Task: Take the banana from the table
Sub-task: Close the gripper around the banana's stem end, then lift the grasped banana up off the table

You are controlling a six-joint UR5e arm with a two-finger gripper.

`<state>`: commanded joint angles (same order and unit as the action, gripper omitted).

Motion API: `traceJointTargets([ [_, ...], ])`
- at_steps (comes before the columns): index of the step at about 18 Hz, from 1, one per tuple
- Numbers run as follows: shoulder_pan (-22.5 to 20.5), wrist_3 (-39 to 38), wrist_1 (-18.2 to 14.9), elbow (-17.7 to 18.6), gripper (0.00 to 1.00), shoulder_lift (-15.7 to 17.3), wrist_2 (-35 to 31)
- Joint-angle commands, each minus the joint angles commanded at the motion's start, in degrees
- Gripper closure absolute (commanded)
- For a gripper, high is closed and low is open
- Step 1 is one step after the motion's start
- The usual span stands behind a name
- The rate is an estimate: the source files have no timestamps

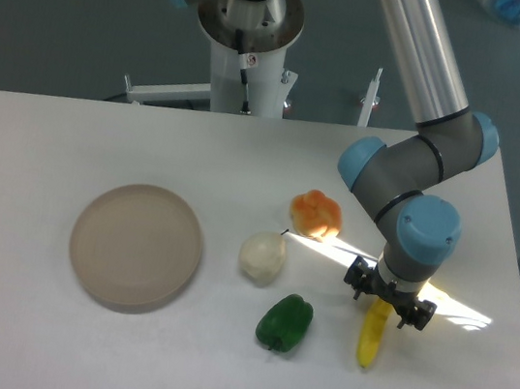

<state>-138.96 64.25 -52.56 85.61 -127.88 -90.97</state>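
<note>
1. Camera view showing the gripper [388,307] hanging right over the middle of the banana [372,336], wrist pointing straight down.
2. Lying on the white desk [73,137] toward its right front: banana's long axis running roughly near-to-far, lower tip pointing at the front edge, upper end showing past the right side of the jaws.
3. Reading the jaws as spread, one dark finger showing to either side of the yellow fruit, across its narrow width; not visibly pinching yet.
4. Judging the next move: a short drop, then closing across the banana.
5. Counting: one arm, one banana, one orange lumpy fruit [316,214], one pale pear [261,256], one green pepper [284,322], one round beige plate [136,245].
</note>
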Motion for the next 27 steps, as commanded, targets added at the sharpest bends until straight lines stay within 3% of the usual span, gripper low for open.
traceJointTargets([
  [9,-0.4,0.1,-0.2,-0.2,0.69,1.4,-0.2],
  [11,-0.4,0.1,-0.9,-0.1,0.69,3.1,-0.4],
  [15,0.2,-0.7,-6.7,1.1,0.69,9.1,-0.4],
  [20,0.3,0.0,-11.0,-0.1,0.69,13.7,-0.2],
  [23,0.4,0.1,-12.1,-0.5,0.69,15.9,0.2],
  [27,1.5,0.0,-11.8,-0.4,0.69,15.6,-0.2],
])
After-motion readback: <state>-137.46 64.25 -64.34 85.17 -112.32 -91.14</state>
